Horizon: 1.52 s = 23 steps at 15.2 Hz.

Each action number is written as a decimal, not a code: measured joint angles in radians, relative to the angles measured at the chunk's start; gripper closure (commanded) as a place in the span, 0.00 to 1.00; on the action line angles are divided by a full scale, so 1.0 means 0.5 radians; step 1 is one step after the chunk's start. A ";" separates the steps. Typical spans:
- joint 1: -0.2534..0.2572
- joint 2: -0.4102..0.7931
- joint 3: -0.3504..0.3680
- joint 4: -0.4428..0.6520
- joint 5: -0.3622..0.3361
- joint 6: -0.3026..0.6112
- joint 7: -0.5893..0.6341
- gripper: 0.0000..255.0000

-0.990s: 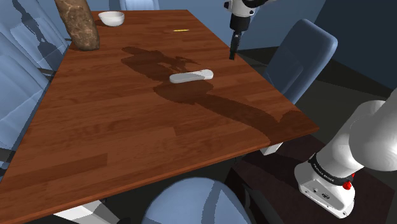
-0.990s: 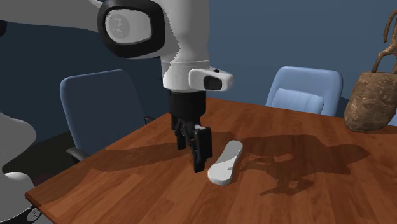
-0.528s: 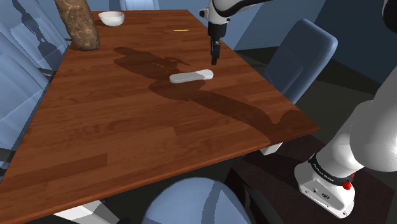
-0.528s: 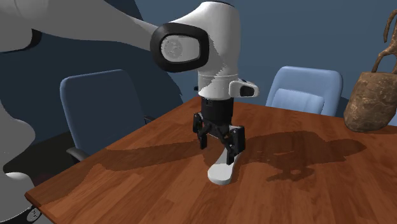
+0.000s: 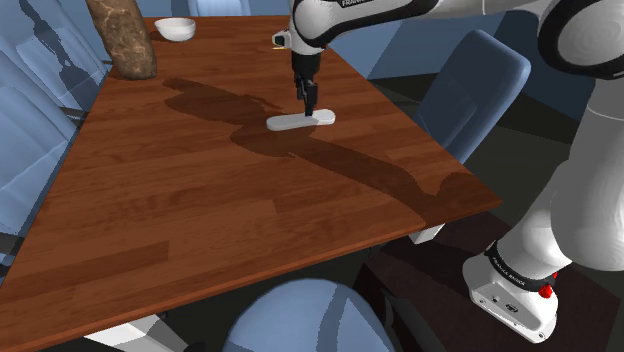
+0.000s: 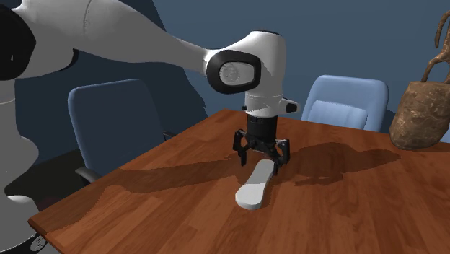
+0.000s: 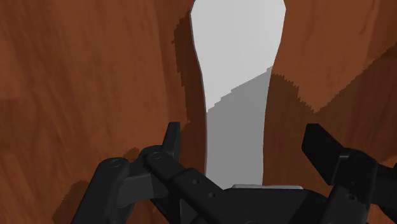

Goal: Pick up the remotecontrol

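In the shoulder view, a rough, mottled brown object (image 5: 122, 38) stands at the table's far left corner, its top cut off by the picture edge. Near it sits a small white bowl (image 5: 175, 28), round and smooth. The table (image 5: 200, 210) is a rectangular slab of reddish-brown wood grain laid in long planks. Toward its right side lies the remote control (image 5: 300, 121), a flat, elongated, plain light-grey body with rounded ends and a narrower waist. The black end effector (image 5: 306, 100) points down over it, spread wide. In the wrist view each finger (image 7: 170, 143) stands clear of the remote control's sides. Shadow darkens part of the body, and the end effector's housing hides its near end. A padded blue chair (image 5: 480, 85) stands at the right, its lower part hidden behind the table.
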 measured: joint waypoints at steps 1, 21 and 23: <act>0.006 0.012 0.006 -0.008 -0.001 0.019 -0.006 0.00; 0.004 0.055 0.009 -0.068 -0.001 0.123 -0.022 1.00; 0.002 0.041 0.008 -0.042 -0.001 0.082 -0.025 1.00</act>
